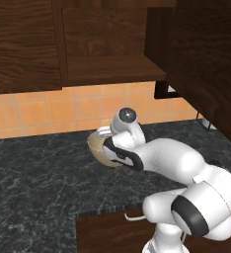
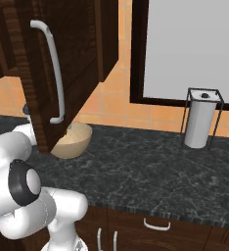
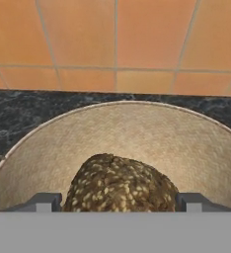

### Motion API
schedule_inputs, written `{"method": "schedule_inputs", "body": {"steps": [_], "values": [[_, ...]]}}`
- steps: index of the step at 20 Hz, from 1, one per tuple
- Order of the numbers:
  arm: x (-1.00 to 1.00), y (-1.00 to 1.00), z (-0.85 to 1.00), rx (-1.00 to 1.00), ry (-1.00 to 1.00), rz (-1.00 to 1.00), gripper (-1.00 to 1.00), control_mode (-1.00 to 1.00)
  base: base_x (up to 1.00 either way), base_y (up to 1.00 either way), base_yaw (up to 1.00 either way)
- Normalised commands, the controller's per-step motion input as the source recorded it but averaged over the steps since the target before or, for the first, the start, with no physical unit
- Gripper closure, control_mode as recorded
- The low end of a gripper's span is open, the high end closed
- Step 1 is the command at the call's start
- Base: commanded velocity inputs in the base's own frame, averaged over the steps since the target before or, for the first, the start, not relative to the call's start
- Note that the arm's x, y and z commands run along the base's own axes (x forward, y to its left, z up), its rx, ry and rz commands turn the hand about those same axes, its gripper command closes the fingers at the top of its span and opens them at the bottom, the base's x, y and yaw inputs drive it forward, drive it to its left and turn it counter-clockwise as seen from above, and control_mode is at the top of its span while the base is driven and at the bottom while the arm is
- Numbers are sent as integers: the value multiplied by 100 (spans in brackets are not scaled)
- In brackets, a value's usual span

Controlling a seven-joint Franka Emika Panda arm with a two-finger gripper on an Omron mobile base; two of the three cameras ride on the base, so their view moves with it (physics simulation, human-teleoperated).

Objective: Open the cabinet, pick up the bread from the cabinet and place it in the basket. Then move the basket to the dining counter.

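Cabinet (image 2: 62, 63) door is open, bread (image 3: 121, 185) sits in the basket (image 3: 137, 133) near the back edge of the black desk (image 2: 150, 166), end effector (image 3: 120, 201) spread either side of the loaf; left: carry basket to dining counter.

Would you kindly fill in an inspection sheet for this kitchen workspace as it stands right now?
Surface: black veined counter, orange tiled wall behind.
Job's things: bread lies in the basket on the counter; cabinet door hangs open.
Clutter: paper towel roll in a wire holder stands to the right of the basket.
Claw: claw open, fingers either side of the bread, just above the basket.
Cables: nothing seen.
Surroundings: drawers with silver handles below the counter.
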Motion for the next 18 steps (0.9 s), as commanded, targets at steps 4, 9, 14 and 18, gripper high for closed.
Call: {"method": "schedule_inputs", "body": {"steps": [4,9,14,18], "values": [[0,0,-16,6,0,0,100,-100,0,0,0],[6,0,-15,3,0,0,100,-100,0,0,0],[31,0,-12,1,0,0,-100,-100,0,0,0],[10,1,-2,1,1,0,-100,-100,0,0,0]]}}
